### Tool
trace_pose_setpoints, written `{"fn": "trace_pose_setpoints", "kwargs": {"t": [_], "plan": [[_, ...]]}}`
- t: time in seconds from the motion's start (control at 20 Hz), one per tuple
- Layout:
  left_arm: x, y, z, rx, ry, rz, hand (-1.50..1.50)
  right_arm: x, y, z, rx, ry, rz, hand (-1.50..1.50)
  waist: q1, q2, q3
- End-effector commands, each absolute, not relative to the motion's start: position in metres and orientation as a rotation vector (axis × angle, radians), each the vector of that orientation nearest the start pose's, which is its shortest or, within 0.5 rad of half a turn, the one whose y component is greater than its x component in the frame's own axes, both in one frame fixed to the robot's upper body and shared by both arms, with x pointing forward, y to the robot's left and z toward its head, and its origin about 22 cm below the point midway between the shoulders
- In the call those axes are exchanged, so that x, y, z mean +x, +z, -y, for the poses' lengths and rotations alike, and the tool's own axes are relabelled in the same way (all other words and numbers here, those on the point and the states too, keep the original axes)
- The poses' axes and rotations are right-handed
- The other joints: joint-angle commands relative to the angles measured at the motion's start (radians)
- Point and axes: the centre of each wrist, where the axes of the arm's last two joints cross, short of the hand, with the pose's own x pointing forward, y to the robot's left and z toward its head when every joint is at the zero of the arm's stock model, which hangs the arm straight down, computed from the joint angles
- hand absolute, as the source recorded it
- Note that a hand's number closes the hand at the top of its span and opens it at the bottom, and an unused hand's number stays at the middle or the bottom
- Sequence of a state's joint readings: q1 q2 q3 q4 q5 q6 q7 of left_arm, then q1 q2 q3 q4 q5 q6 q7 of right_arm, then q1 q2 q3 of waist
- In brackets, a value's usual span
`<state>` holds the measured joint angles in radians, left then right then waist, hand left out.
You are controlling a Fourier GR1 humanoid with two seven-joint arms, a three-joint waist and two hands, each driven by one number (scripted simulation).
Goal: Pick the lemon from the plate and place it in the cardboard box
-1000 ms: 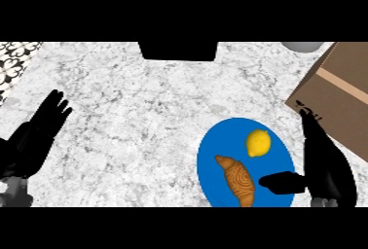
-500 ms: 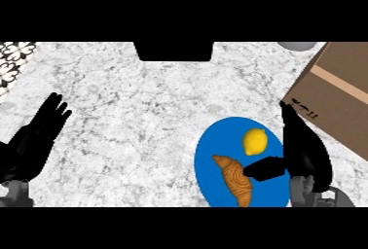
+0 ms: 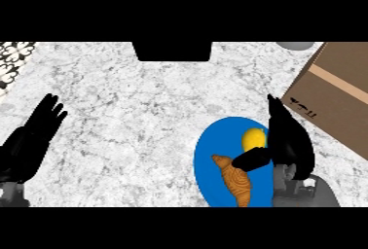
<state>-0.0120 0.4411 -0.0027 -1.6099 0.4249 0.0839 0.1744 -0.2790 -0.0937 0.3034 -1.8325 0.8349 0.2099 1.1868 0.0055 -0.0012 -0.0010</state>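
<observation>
Head view shows the lemon (image 3: 252, 138) lying on the blue plate (image 3: 212, 146), toward the plate's far right part, with a croissant (image 3: 237, 180) beside it nearer the robot. The right hand (image 3: 287, 141) is over the plate's right edge, fingers straight and pointing away, thumb (image 3: 251, 158) reaching in just below the lemon; it looks released, nothing held yet, though whether the palm touches the fruit cannot be told. The left hand (image 3: 32, 138) rests open at the view's left on the marble counter (image 3: 137, 107), well apart from everything. The cardboard box (image 3: 338, 92) stands at the far right, near the plate. A lemon should be light, stiff and smooth-skinned, and its rounded shape may roll on the plate, so a hold across its middle, thumb on one side and fingers on the other, seems best. The croissant lies close, so the thumb's approach may nudge it.
</observation>
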Motion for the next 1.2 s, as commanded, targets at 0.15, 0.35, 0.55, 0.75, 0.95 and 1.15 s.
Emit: {"fn": "trace_pose_setpoints", "kwargs": {"t": [0.15, 0.35, 0.55, 0.75, 0.95, 1.15], "plan": [[0.246, 0.055, -0.318, 0.062, 0.053, 1.438, 0.00, 0.268, 0.130, 0.152, -0.961, 0.582, 0.741, -1.50, -0.005, -0.001, 0.001], [0.245, 0.063, -0.312, 0.042, 0.048, 1.436, 0.00, 0.272, 0.116, 0.142, -0.976, 0.602, 0.691, -1.50, -0.002, -0.001, 0.001], [0.249, 0.044, -0.315, 0.061, 0.044, 1.436, 0.00, 0.283, 0.126, 0.132, -0.967, 0.623, 0.669, -1.50, -0.005, 0.001, 0.000], [0.251, 0.045, -0.320, 0.050, 0.041, 1.412, 0.00, 0.288, 0.118, 0.136, -0.944, 0.599, 0.653, -1.50, -0.006, 0.001, 0.000], [0.236, 0.052, -0.313, 0.038, 0.038, 1.437, 0.00, 0.294, 0.109, 0.133, -0.963, 0.625, 0.600, -1.50, 0.006, -0.001, 0.001], [0.257, 0.051, -0.312, 0.068, 0.049, 1.461, 0.00, 0.293, 0.096, 0.136, -0.958, 0.610, 0.586, -1.50, -0.005, 0.001, 0.001]]}}
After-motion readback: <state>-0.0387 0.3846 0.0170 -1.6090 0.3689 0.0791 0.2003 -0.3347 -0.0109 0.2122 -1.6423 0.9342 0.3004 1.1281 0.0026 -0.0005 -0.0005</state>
